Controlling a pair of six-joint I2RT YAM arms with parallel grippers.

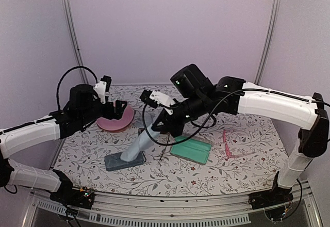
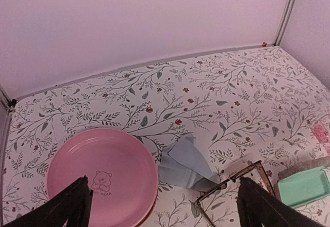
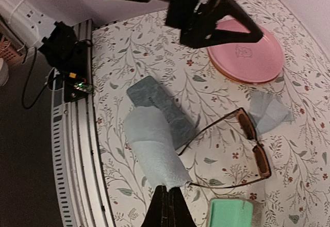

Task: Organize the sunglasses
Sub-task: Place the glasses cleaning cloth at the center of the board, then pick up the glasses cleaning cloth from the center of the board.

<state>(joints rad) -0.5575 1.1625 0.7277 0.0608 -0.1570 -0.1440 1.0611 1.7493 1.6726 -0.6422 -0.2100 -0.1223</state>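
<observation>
Pale blue cloth [image 3: 152, 149] hangs pinched in the closed right gripper [image 3: 167, 193] over the blue-grey case [image 3: 160, 106], with the dark-framed sunglasses [image 3: 247, 139] lying unfolded just beside it; the next move is probably laying the cloth down precisely before casing them, while the left gripper [image 2: 164, 198] is spread wide and empty.

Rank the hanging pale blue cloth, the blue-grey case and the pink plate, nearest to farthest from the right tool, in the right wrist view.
1. hanging pale blue cloth: pinched in the shut right tool, at the view's bottom centre.
2. blue-grey case: lying just beyond, partly hidden behind the cloth.
3. pink plate: farthest, in the view's upper right.
</observation>
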